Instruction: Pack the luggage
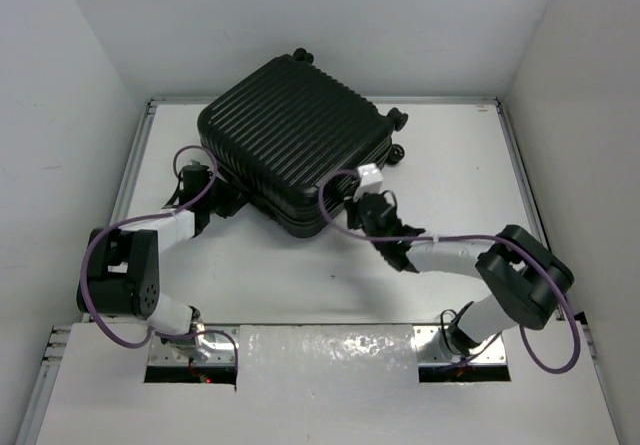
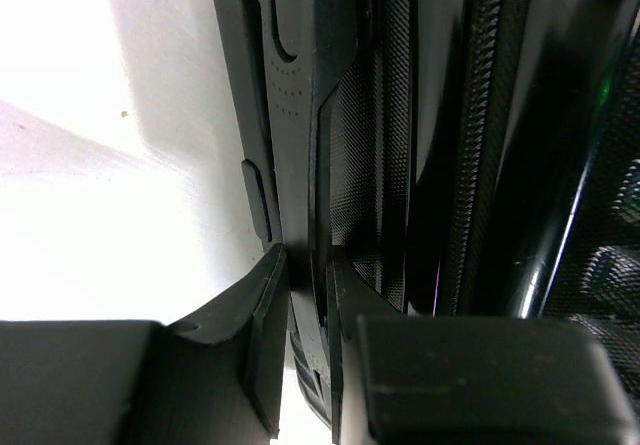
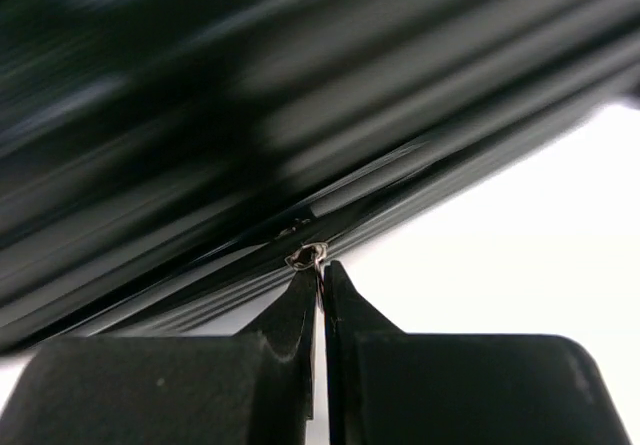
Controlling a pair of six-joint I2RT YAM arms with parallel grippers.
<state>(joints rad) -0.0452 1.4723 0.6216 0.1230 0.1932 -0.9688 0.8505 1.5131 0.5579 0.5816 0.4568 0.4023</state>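
The left gripper (image 2: 306,265) has its fingers drawn narrow, pinching a thin black ridge on the near-left edge of the black hard-shell suitcase (image 1: 295,140). The suitcase lies closed and skewed on the white table (image 1: 450,165). At its near-right edge the right gripper (image 3: 320,270) has its fingers pressed together. A small metal ring (image 3: 306,257) on the seam touches their tips; whether it is pinched is unclear.

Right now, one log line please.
luggage: closed, on table | left gripper: shut on black strip | right gripper: shut, tips at metal ring
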